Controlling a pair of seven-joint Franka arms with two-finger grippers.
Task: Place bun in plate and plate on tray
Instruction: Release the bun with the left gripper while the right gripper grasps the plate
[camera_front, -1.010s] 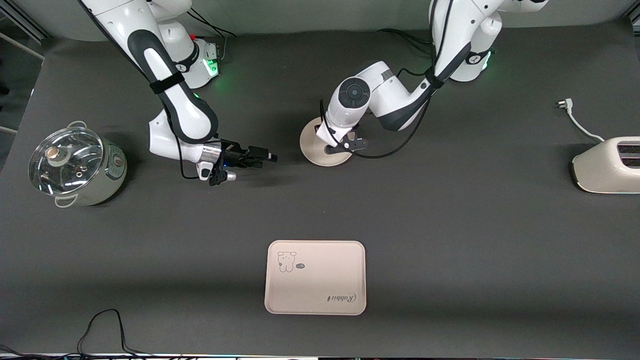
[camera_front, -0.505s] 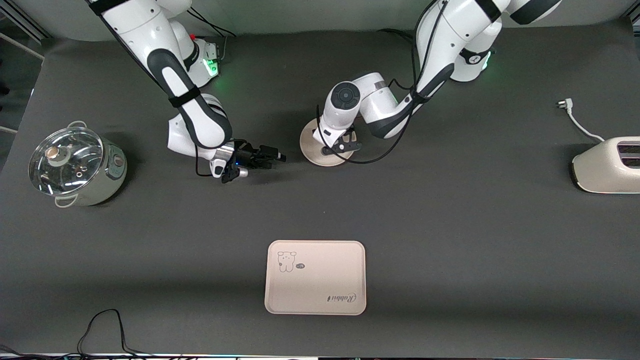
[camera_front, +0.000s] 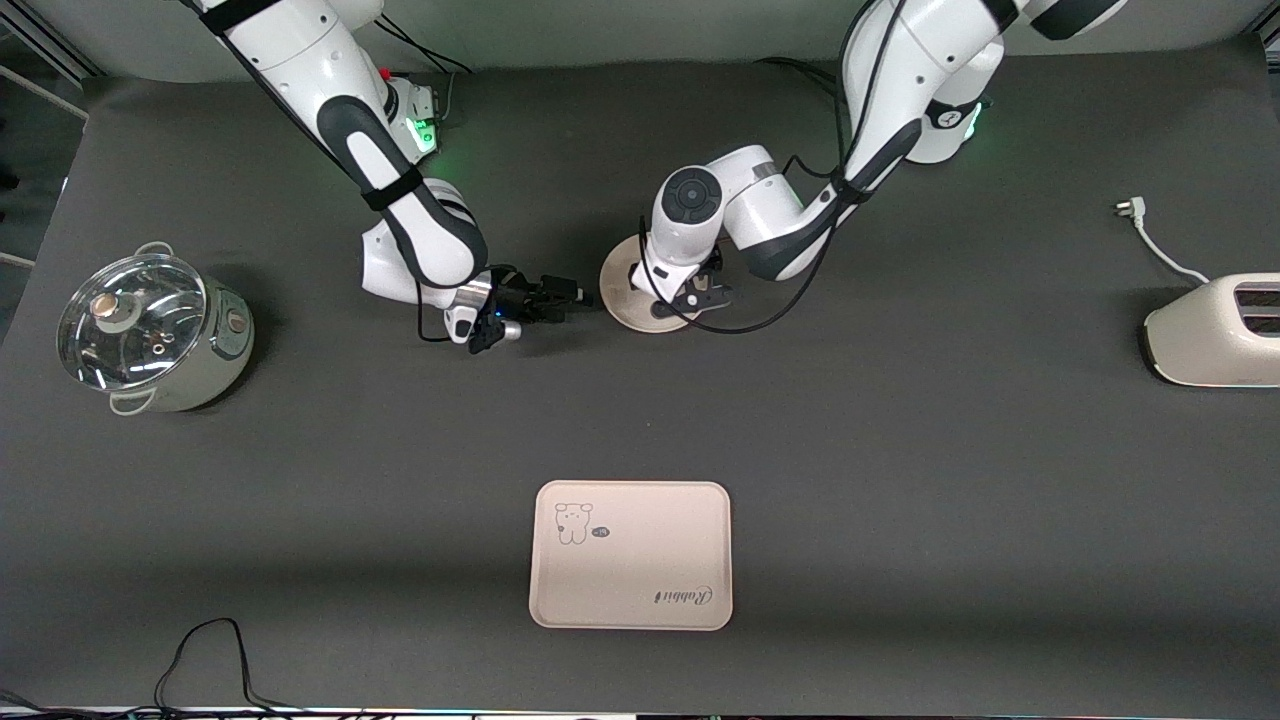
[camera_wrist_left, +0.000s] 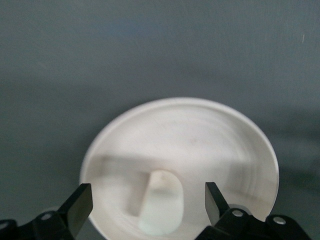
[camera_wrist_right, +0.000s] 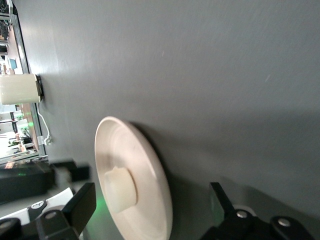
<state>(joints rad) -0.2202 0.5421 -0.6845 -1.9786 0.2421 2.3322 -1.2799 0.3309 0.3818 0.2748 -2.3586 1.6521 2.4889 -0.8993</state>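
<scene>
The right tool (camera_front: 572, 296), spread, has moved through the air to the plate (camera_front: 625, 290); the bun (camera_wrist_left: 161, 202) lies in it; the left tool (camera_front: 700, 298), spread, hangs over it; next the tray (camera_front: 631, 555).

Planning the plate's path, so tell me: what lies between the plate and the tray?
Nothing: in the front view only bare dark table separates the plate from the tray.

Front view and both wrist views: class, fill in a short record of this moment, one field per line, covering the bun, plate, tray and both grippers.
bun: lying in the plate
plate: on the table, farther from the front camera than the tray
tray: nothing on it
left gripper: over the plate, jaws open astride the bun
right gripper: beside the plate's rim, jaws open
</scene>
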